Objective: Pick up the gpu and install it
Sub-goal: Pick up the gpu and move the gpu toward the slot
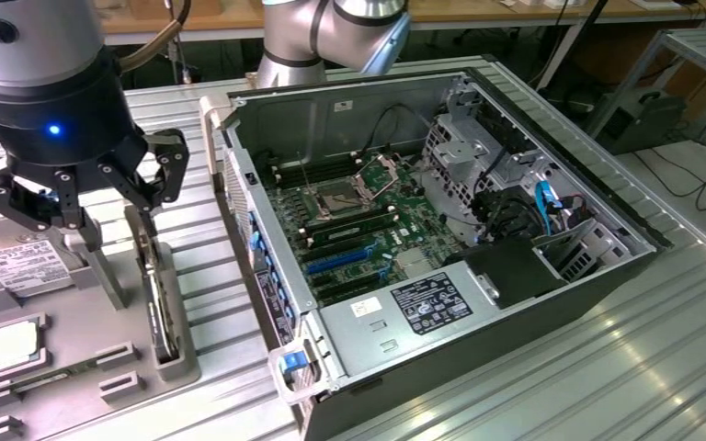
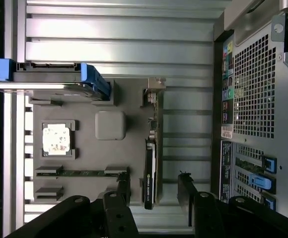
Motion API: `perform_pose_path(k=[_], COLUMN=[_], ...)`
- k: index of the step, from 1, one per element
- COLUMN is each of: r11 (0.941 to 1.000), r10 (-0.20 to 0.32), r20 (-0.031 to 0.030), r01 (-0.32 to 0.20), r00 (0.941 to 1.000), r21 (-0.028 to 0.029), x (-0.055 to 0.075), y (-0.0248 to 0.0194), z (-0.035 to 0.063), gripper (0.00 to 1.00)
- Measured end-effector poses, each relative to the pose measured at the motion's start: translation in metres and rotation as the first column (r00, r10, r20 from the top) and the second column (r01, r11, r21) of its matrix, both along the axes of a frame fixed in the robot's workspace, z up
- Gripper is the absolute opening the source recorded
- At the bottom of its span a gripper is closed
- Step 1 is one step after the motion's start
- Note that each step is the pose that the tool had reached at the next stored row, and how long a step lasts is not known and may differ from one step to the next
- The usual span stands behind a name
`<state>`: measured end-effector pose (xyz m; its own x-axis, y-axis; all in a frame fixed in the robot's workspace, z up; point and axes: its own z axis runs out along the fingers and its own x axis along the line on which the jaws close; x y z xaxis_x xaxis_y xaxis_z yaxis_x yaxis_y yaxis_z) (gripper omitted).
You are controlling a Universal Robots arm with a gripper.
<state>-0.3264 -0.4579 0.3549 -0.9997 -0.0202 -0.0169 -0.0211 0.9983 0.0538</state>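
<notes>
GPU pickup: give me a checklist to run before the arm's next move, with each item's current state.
1. Gripper open: ok, fingers spread.
2. Thin black gpu card lying between the fingers: ok in the wrist view, though nearer one finger.
3. Card standing on edge in the grey parts tray: ok.
4. Card grasped: not ok, fingers apart from it.
5. Blue expansion slots in the open black computer case unoccupied: ok.
6. Clearance above the card: cannot tell.
</notes>
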Motion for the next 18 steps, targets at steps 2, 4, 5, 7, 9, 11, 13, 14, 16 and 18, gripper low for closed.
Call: perform_pose_path(k=[2,4,5,7,9,11,13,14,16,18], r11=[1.0,1.0,1.0,1.0,1.0,1.0,0.9999,0.9999,0.9999,0.9999], r10=[0.002,0.004,0.005,0.006,0.008,0.01,0.011,0.012,0.012,0.013], r20=[-0.0011,-0.0019,-0.0024,-0.0028,-0.0029,-0.0034,-0.0034,-0.0036,-0.0038,-0.004], r01=[-0.002,-0.004,-0.005,-0.006,-0.008,-0.01,-0.011,-0.012,-0.012,-0.013], r00=[1.0,1.0,1.0,1.0,1.0,0.9999,0.9999,0.9999,0.9999,0.9999], r21=[0.0001,0.0002,0.0,0.0,0.0001,0.0,0.0001,0.0,0.0001,0.0001], x=[0.001,0.001,0.002,0.002,0.002,0.002,0.002,0.002,0.002,0.002], y=[-0.0024,-0.0038,-0.004,-0.0045,-0.0064,-0.0082,-0.0097,-0.0103,-0.0117,-0.0133], z=[-0.0016,-0.0029,-0.0032,-0.0041,-0.0052,-0.0058,-0.0067,-0.0071,-0.0082,-0.0096], gripper=[0.51,0.51,0.51,0.51,0.51,0.51,0.51,0.51,0.51,0.51])
